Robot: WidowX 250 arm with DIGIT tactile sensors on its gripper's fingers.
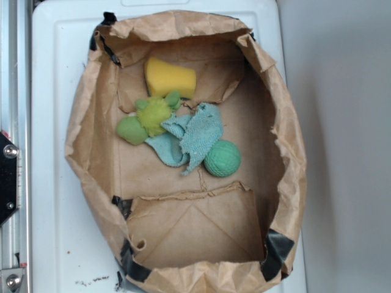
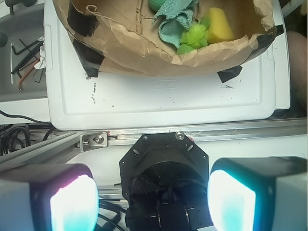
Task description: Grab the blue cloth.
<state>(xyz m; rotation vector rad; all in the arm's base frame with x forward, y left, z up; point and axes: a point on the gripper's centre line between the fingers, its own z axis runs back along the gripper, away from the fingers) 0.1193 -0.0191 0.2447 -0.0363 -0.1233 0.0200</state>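
The blue cloth [image 1: 192, 137] lies crumpled in the middle of a brown paper bag tray [image 1: 85, 131], its right edge against a round green ball [image 1: 222, 159]. In the wrist view the blue cloth [image 2: 174, 19] shows at the top, inside the paper bag tray [image 2: 144, 53]. My gripper [image 2: 153, 202] is open, its two glowing pads wide apart with nothing between them. It hangs over the robot's black base, well short of the tray. The exterior view does not show the gripper.
A yellow sponge wedge [image 1: 169, 78] sits at the back of the tray, and a yellow-green fuzzy toy [image 1: 148, 117] touches the cloth's left side. The tray rests on a white board [image 1: 52, 183]. An aluminium rail [image 2: 192, 134] runs between the base and the board.
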